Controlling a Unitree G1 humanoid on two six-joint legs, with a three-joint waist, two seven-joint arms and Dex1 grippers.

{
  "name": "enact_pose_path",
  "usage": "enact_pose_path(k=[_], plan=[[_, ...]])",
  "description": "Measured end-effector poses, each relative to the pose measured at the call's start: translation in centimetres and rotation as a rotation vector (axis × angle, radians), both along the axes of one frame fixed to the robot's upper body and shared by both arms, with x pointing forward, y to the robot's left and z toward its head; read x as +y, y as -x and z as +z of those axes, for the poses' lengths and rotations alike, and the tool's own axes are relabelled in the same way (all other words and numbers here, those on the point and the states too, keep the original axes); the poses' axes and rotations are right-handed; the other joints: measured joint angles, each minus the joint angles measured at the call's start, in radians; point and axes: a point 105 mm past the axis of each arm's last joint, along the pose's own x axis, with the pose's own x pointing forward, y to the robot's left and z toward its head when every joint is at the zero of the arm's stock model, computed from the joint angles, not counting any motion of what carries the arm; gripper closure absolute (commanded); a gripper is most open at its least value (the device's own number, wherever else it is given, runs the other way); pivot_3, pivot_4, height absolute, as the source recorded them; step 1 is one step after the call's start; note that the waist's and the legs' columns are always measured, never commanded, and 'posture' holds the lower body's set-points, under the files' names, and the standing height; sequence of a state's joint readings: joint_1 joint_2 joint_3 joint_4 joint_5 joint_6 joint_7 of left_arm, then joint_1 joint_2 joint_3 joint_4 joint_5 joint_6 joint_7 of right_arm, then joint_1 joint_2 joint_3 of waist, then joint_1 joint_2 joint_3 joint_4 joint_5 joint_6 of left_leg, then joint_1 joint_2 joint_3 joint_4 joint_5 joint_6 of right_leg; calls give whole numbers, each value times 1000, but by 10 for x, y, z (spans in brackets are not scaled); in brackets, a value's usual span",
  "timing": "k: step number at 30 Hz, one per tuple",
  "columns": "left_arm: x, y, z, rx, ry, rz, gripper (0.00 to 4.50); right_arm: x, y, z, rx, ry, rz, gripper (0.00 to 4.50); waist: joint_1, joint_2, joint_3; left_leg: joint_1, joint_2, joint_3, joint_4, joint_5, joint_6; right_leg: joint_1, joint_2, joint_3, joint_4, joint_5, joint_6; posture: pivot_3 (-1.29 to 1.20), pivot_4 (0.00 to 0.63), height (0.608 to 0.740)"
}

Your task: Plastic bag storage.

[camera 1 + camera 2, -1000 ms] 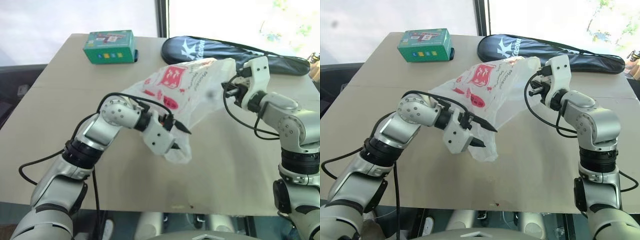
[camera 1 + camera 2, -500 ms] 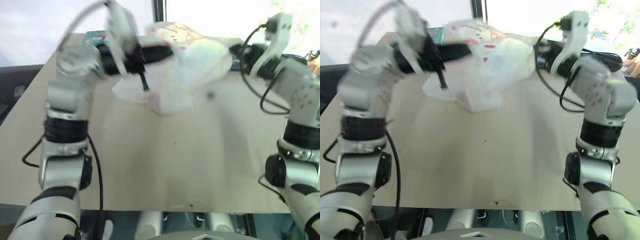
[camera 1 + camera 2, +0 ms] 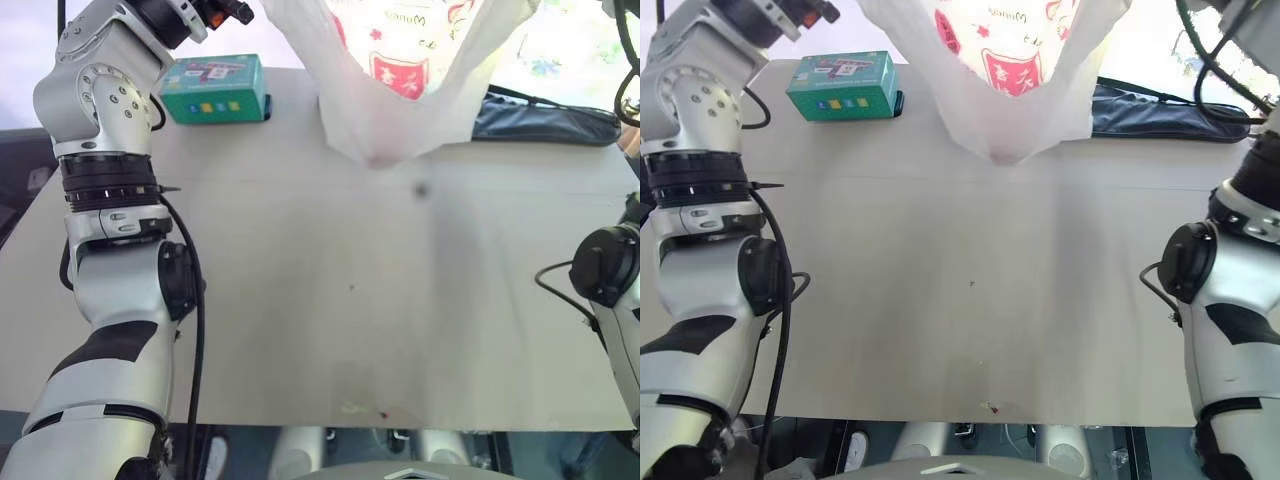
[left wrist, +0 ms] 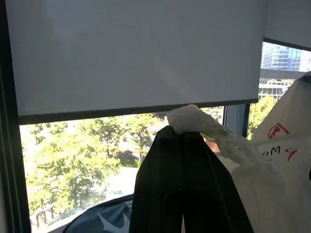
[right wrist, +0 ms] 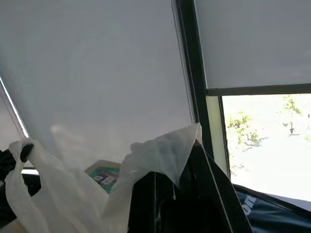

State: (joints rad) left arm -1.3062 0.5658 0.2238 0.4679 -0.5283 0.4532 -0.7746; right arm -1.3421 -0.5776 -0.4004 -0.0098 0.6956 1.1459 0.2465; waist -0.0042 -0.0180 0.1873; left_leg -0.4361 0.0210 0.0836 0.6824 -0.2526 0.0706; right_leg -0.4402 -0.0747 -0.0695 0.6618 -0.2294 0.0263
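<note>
Lifted clear of the bench (image 3: 300,330), the plastic bag (image 3: 400,80) is pinched by both tools, left tool (image 4: 182,138) and right tool (image 5: 194,150), so it is stretched out for folding.

Plastic bag (image 3: 400,80) now aloft, off table (image 3: 320,300).

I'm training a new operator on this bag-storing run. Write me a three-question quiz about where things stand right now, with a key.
1. True or false: the plastic bag lies flat on the table.
2. What is the left claw shut on?
A. the green box
B. a bunched edge of the bag
C. the black racket cover
3. Fill in: the right claw pinches the bag's other ___.

Key:
1. False: it hangs in the air, lowest point above the tabletop.
2. B
3. Edge: the bag hangs spread between both claws.
</note>
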Motion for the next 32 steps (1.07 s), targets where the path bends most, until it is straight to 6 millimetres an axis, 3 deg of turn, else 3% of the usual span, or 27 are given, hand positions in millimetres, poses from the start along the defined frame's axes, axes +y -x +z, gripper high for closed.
enact_pose_path(k=[4,6,8,10,12,13,14,15,17,19,21,23,26,29,32], plan=[[-13,4,-32,47,-74,-43,4451,-8,13,-33,60,122,-74,4500,-4,0,-1,3,0,2,1,0,0,1,-1,3,1,0,0,0,150,740],[-27,11,-75,101,-178,-77,4451,-9,19,-70,149,182,-92,4500,-7,0,-1,4,0,3,1,0,0,1,-1,4,3,0,0,0,150,740],[-35,17,-98,133,-232,-93,4451,-12,24,-94,196,235,-122,4500,-6,0,-2,4,1,1,2,0,0,2,-1,4,2,0,0,0,150,740],[-39,29,-136,183,-306,-98,4451,-19,38,-147,290,403,-195,4500,-2,1,-4,5,1,-1,0,0,0,5,-1,4,0,0,-1,0,150,740],[-32,36,-186,271,-372,-61,4451,-25,57,-218,466,613,-221,4500,2,1,-4,5,0,-1,0,0,0,5,-3,5,-1,0,0,0,150,740],[-30,40,-210,321,-386,-39,4487,-24,70,-244,513,670,-198,4233,6,1,-4,4,0,-1,1,0,0,4,-2,4,-1,0,0,0,150,740],[-27,43,-220,344,-390,-33,4500,-23,76,-253,536,686,-180,3956,5,1,-4,5,0,-2,2,0,0,6,-2,4,0,0,0,0,150,740],[-24,49,-242,409,-399,-33,4500,-19,93,-274,572,714,-120,3788,5,1,-4,5,0,-2,3,0,0,6,-1,4,0,0,0,0,150,740],[-21,65,-251,451,-357,-80,3959,-14,117,-287,587,671,-38,2846,10,0,-5,8,2,-4,4,0,0,9,0,3,-1,0,0,0,150,740],[-7,77,-246,462,-272,-91,3185,-16,136,-291,585,576,13,1817,13,0,-5,12,2,-4,5,0,-1,13,0,4,0,-1,1,0,150,740],[6,86,-243,471,-251,-75,2299,-28,144,-284,549,556,-18,891,14,0,-6,22,2,-4,5,-1,0,23,0,4,-2,-3,5,0,150,740],[22,102,-255,537,-266,-63,1322,-48,156,-277,521,535,-78,7,14,1,-10,27,3,-4,3,-6,0,28,-4,3,-3,-5,1,0,150,740],[44,123,-280,656,-290,-33,25,-84,179,-281,580,559,-149,0,19,1,-11,27,3,-6,2,-6,-1,27,-6,2,-4,-6,1,0,150,740],[52,131,-286,697,-336,-28,25,-108,180,-273,544,596,-180,0,18,2,-13,27,3,-6,2,-6,-1,27,-8,2,-5,-6,1,0,150,740],[53,130,-283,694,-319,-30,25,-126,177,-277,566,667,-187,0,18,3,-13,26,2,-6,2,-6,-1,25,-11,1,-5,-6,1,0,150,740]])
